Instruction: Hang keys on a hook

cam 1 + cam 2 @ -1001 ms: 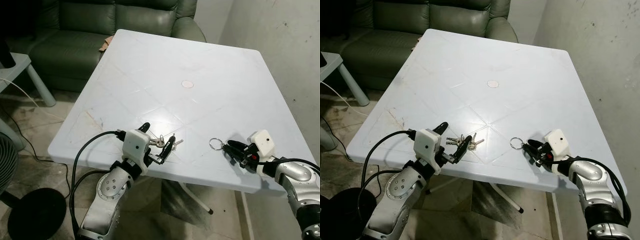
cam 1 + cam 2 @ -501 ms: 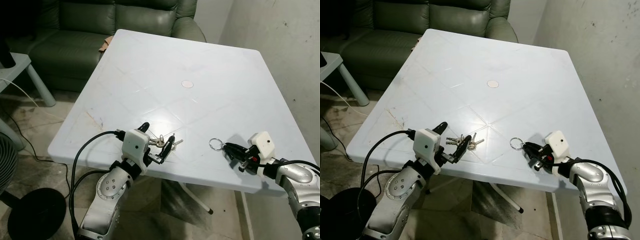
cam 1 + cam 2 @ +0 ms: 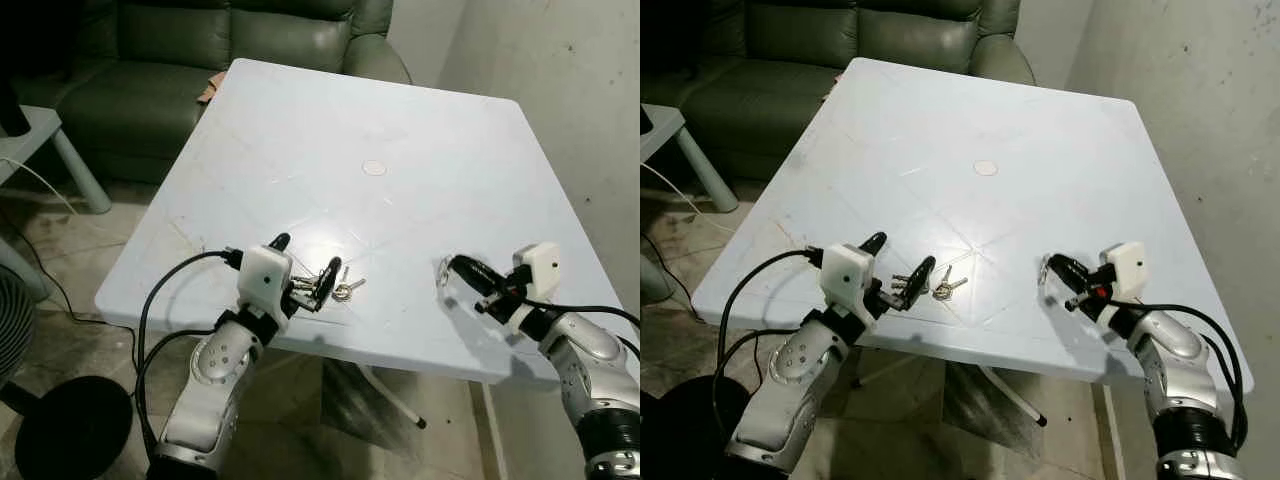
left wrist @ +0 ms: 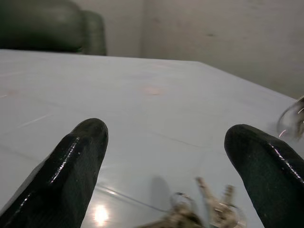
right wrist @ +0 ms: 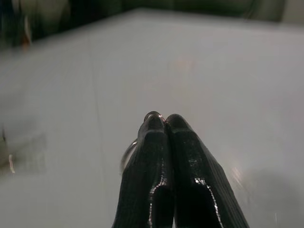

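A big white table (image 3: pixel 400 130) stands in a small room, with a dark green sofa (image 3: pixel 150 60) behind it and a plain grey wall (image 3: pixel 560 100) on one side. A small round mark (image 3: pixel 374 168) sits near the middle of the table.

The keys (image 3: pixel 340 289) lie flat on the table, close to the front edge. The left gripper (image 3: pixel 303 270) is low over them with its two black fingers spread wide, one on each side of the bunch. In the left wrist view the keys (image 4: pixel 204 213) show between the two fingers (image 4: pixel 71 166), so I think it is placed like this to close in and pick them up. It is not holding them yet.

The right gripper (image 3: pixel 455 268) is lifted a little above the table, well apart from the keys. Its fingers (image 5: pixel 166 156) are pressed tight together on a thin metal ring (image 5: pixel 130 152), which sticks out to one side. The ring (image 3: pixel 441 272) is held up in the air, maybe so the keys can be hung on it like a hook.

No wall hook can be seen, so the ring may be the place for the keys.
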`<state>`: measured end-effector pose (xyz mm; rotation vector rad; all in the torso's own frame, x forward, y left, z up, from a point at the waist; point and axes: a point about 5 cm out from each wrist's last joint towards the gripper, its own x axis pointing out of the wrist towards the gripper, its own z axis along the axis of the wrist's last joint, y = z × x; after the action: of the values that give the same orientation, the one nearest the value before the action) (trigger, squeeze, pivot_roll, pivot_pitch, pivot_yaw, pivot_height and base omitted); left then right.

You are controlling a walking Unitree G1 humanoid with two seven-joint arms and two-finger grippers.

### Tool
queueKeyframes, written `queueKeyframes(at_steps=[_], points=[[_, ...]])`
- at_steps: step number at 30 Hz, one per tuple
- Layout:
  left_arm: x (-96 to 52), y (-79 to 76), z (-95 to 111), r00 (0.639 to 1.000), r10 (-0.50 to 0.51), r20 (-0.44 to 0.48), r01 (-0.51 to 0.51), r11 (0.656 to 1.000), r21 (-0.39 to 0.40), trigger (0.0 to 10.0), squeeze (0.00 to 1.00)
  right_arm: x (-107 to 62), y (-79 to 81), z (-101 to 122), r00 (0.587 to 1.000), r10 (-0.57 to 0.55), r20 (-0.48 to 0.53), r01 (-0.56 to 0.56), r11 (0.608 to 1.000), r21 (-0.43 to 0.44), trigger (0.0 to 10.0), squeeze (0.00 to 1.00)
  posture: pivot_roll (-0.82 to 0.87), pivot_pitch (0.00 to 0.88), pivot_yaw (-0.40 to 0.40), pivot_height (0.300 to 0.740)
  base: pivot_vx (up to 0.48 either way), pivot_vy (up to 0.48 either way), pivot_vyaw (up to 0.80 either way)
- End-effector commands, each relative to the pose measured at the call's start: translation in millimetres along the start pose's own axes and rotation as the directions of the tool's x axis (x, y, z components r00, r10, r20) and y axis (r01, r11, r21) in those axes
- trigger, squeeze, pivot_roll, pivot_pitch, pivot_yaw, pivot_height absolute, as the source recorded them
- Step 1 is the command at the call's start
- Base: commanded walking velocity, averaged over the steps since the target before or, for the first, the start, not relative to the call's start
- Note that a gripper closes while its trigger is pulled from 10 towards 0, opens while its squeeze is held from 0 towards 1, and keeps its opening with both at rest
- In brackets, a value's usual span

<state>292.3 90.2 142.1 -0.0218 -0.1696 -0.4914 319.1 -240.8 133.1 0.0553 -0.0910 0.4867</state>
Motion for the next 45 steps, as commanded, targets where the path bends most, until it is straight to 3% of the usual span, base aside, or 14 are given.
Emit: queueKeyframes(at_steps=[1, 2, 3, 4, 5, 6, 7, 8, 9, 10, 16, 20, 35, 45], points=[[2.5, 8.9, 1.3, 0.999, 0.038, -0.005, -0.038, 0.999, -0.011, 10.0, 0.0, -0.5, 1.5, 10.0, 0.996, -0.05, 0.068, 0.05, 0.999, 0.0, 0.0, 0.0, 0.09, 0.132, -0.074, 0.74, 0.0, 0.0, 0.0], [3.9, 14.0, 3.0, 0.999, 0.051, 0.0, -0.051, 0.999, -0.007, 10.0, 0.0, 1.0, 6.4, 12.5, 0.993, -0.079, 0.09, 0.08, 0.997, -0.005, 0.7, 0.0, 0.09, 0.128, -0.073, 0.74, 0.0, 0.0, 0.0], [4.6, 16.2, 3.8, 0.998, 0.057, 0.002, -0.057, 0.998, -0.007, 10.0, 0.0, 1.0, 8.3, 13.8, 0.991, -0.091, 0.099, 0.092, 0.996, -0.012, 0.7, 0.0, 0.09, 0.128, -0.073, 0.74, 0.0, 0.0, 0.0], [4.8, 17.7, 4.1, 0.998, 0.061, 0.003, -0.061, 0.998, -0.008, 10.0, 0.0, 0.9, 9.8, 14.7, 0.99, -0.098, 0.104, 0.1, 0.995, -0.013, 3.0, 0.0, 0.09, 0.123, -0.071, 0.74, 0.0, 0.0, 0.0], [5.9, 23.0, 5.2, 0.996, 0.084, 0.004, -0.083, 0.996, -0.014, 10.0, 0.0, 0.8, 11.9, 15.5, 0.985, -0.132, 0.113, 0.135, 0.991, -0.014, 7.9, 0.0, 0.09, 0.119, -0.069, 0.74, 0.0, 0.0, 0.0], [6.8, 26.8, 6.0, 0.995, 0.1, 0.005, -0.1, 0.995, -0.019, 10.0, 0.0, 0.5, 13.4, 16.2, 0.98, -0.158, 0.118, 0.16, 0.987, -0.013, 7.9, 0.0, 0.09, 0.119, -0.069, 0.74, 0.0, 0.0, 0.0], [8.2, 33.8, 7.6, 0.992, 0.125, 0.007, -0.125, 0.992, -0.033, 10.0, 0.0, -0.7, 15.9, 18.2, 0.967, -0.209, 0.145, 0.21, 0.978, 0.007, 6.3, 0.0, 0.09, 0.109, -0.064, 0.74, 0.0, 0.0, 0.0], [8.2, 33.8, 7.6, 0.992, 0.125, 0.007, -0.125, 0.992, -0.033, 10.0, 0.0, -0.7, 15.9, 18.2, 0.967, -0.209, 0.145, 0.21, 0.978, 0.007, 6.3, 0.0, 0.09, 0.109, -0.064, 0.74, 0.0, 0.0, 0.0], [9.3, 38.8, 8.6, 0.99, 0.143, 0.006, -0.143, 0.989, -0.033, 10.0, 0.0, -2.1, 18.9, 18.9, 0.958, -0.247, 0.147, 0.247, 0.969, 0.017, 7.4, 0.0, 0.08, 0.105, -0.061, 0.74, 0.0, 0.0, 0.0], [11.1, 45.5, 9.9, 0.985, 0.17, 0.004, -0.17, 0.985, -0.023, 10.0, 0.0, -3.7, 22.9, 19.1, 0.944, -0.3, 0.141, 0.302, 0.953, 0.007, 10.0, 0.0, 0.08, 0.099, -0.058, 0.74, 0.0, 0.0, 0.0], [15.6, 60.6, 9.3, 0.972, 0.236, -0.017, -0.235, 0.971, 0.04, 10.0, 0.0, -10.0, 26.9, 23.3, 0.865, -0.458, 0.206, 0.466, 0.885, 0.011, 10.0, 0.0, 0.07, 0.083, -0.052, 0.74, 0.0, 0.0, 0.0], [16.2, 66.8, 5.8, 0.962, 0.271, -0.025, -0.27, 0.963, 0.018, 10.0, 0.0, -10.7, 33.2, 20.0, 0.833, -0.521, 0.184, 0.534, 0.845, -0.029, 10.0, 0.0, 0.07, 0.076, -0.045, 0.74, 0.0, 0.0, 0.0], [17.5, 75.8, -5.6, 0.947, 0.317, -0.057, -0.319, 0.948, -0.019, 10.0, 0.0, -11.1, 44.0, 4.3, 0.818, -0.567, 0.098, 0.575, 0.81, -0.116, 10.0, 0.0, 0.05, 0.059, -0.031, 0.74, 0.0, 0.0, 0.0], [23.7, 79.4, -5.1, 0.945, 0.322, -0.049, -0.324, 0.946, -0.018, 10.0, 0.0, -4.5, 46.3, 5.3, 0.816, -0.571, 0.092, 0.578, 0.805, -0.131, 10.0, 0.0, 0.05, 0.056, -0.027, 0.74, 0.0, 0.0, -0.75]])
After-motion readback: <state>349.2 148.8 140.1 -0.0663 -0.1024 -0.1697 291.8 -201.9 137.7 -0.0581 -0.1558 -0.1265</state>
